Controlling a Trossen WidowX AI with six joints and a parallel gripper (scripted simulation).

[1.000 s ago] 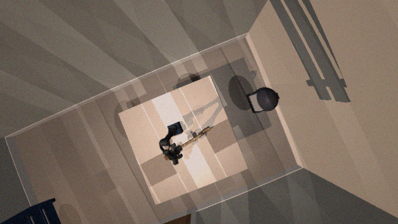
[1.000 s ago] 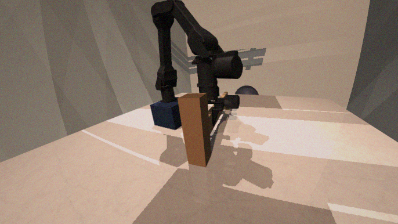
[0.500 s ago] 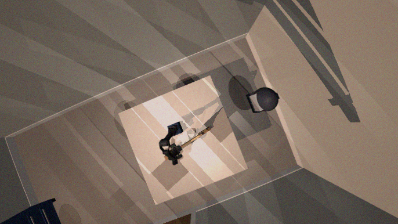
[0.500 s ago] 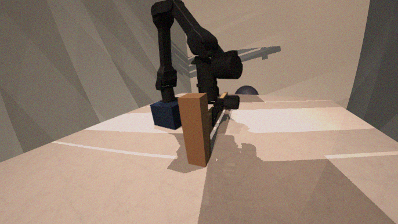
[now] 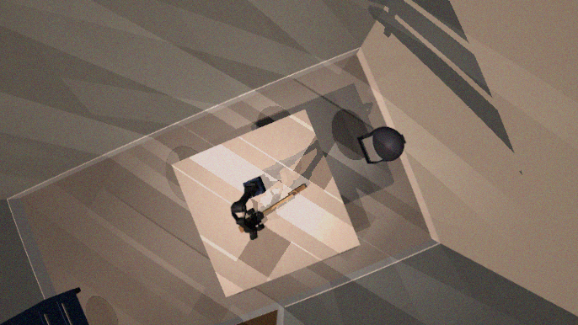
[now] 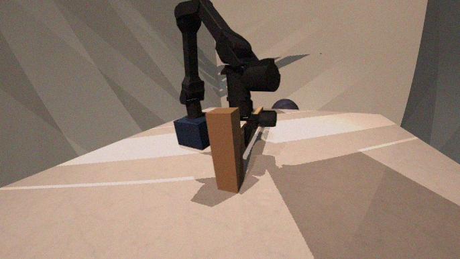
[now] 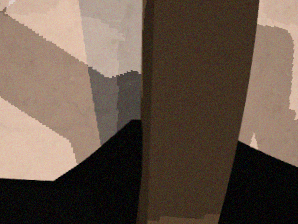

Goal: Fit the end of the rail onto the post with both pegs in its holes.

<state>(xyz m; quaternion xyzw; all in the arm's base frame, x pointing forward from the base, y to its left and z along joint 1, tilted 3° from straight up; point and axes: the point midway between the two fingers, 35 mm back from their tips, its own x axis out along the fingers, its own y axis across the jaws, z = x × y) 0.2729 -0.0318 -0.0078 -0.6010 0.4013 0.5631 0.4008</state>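
The long wooden rail (image 5: 275, 206) (image 7: 200, 75) runs from the gripper to the low footboard block (image 5: 298, 189) in the top view. Its far end appears to lie at the block; the bracket is too small to make out. The gripper (image 6: 249, 132) (image 7: 190, 135) is shut on the rail, with a black finger on either side of it in the wrist view. The upright wooden post (image 6: 222, 151) (image 5: 241, 229) stands close by the gripper. The post and gripper hide the pegs, the rail's near end and any gap between them. Whether the rail is level cannot be told.
The arm's dark blue base block (image 6: 191, 133) (image 5: 254, 185) stands on the table beside the post and rail. The black arm arches over from it. A dark round stool-like object (image 5: 388, 144) is beyond the table edge. Light bands and shadows cross the table (image 6: 100, 218).
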